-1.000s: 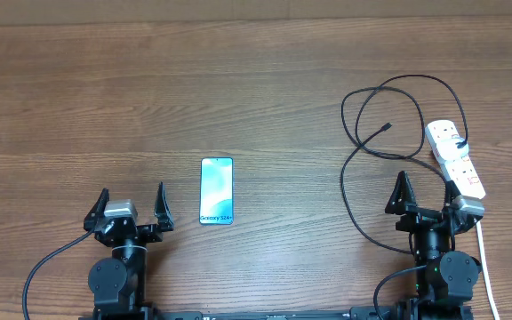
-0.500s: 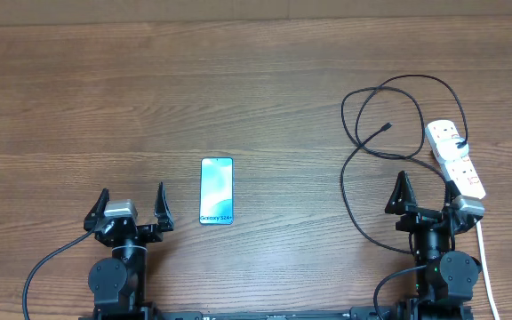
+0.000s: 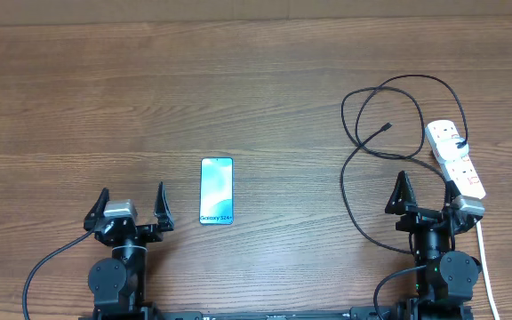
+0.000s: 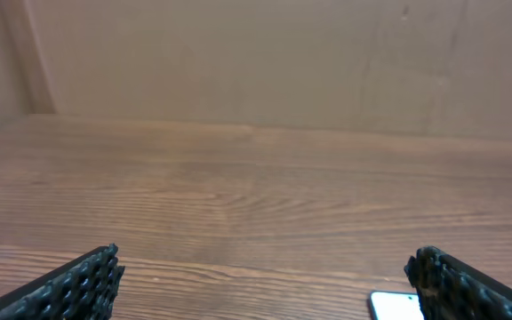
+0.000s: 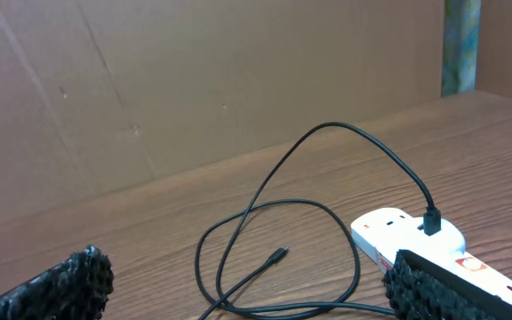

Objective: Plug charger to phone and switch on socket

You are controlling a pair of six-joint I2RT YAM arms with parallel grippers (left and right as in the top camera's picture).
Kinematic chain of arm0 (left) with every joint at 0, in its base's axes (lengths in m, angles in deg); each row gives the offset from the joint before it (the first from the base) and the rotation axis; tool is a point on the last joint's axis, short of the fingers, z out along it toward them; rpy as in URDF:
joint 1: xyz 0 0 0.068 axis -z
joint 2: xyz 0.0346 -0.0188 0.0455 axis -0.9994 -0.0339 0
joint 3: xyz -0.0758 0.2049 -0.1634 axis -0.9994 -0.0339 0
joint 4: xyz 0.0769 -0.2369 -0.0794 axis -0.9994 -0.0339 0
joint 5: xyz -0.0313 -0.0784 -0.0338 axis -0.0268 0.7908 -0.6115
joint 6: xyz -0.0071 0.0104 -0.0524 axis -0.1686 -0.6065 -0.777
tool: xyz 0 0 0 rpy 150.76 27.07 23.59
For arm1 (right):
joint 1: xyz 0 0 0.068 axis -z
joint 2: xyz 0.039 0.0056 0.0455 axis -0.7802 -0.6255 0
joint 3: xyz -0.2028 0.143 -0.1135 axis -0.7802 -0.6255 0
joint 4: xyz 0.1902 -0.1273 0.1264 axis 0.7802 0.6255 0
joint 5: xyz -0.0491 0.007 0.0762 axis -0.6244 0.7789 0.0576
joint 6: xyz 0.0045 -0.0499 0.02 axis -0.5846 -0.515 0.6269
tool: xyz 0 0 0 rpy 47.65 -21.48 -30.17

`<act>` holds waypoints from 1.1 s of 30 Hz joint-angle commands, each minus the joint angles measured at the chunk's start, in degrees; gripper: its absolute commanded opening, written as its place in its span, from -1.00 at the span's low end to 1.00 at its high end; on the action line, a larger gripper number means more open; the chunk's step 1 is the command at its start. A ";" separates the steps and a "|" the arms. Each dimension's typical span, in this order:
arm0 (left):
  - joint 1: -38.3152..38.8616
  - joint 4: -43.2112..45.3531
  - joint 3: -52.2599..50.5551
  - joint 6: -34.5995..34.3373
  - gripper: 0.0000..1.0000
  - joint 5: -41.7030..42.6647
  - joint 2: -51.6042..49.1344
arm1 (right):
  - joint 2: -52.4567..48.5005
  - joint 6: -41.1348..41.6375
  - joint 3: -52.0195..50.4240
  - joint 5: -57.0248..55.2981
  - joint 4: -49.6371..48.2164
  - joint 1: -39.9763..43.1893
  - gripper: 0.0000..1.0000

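The left gripper (image 3: pixel 132 190), low in the left of the overhead view, stands with its jaws spread wide and nothing between them; its black fingers (image 4: pixel 69 284) have a knobbly, studded surface. The right gripper (image 3: pixel 427 182), low in the right, is equally wide apart and empty. Both are held well above a brown wood-grain table (image 3: pixel 238 80). Just right of the left gripper lies the slim rectangular black-edged phone (image 3: pixel 216 191), flat, its pale blue screen up. The long thin black charger cable (image 3: pixel 343 187) loops loosely in the upper right, its small plug tip (image 3: pixel 388 127) lying free on the wood, well apart from the phone. The cable's other end is a black plug (image 3: pixel 461 142) seated in the white elongated plastic power strip (image 3: pixel 456 160) at the right edge, whose white cord (image 3: pixel 485 258) trails downward.
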 commanded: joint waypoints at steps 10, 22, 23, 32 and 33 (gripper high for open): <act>-0.20 -4.44 5.14 -7.50 0.99 7.85 0.07 | 0.66 -0.90 -0.61 0.48 -0.13 0.17 1.00; -0.20 -17.03 29.03 -7.45 1.00 12.55 -18.43 | 0.68 -0.90 -0.61 0.48 -0.15 0.17 1.00; -0.20 -17.81 31.39 -7.45 1.00 13.73 -20.83 | 0.68 -0.90 -0.61 0.48 -0.15 0.17 1.00; 1.05 -43.25 62.55 -7.48 1.00 16.44 -47.36 | 0.68 -0.90 -0.61 0.48 -0.13 0.17 1.00; 1.75 -46.60 66.14 -7.45 1.00 16.44 -50.03 | 0.68 -0.92 -0.61 0.48 -0.13 0.17 1.00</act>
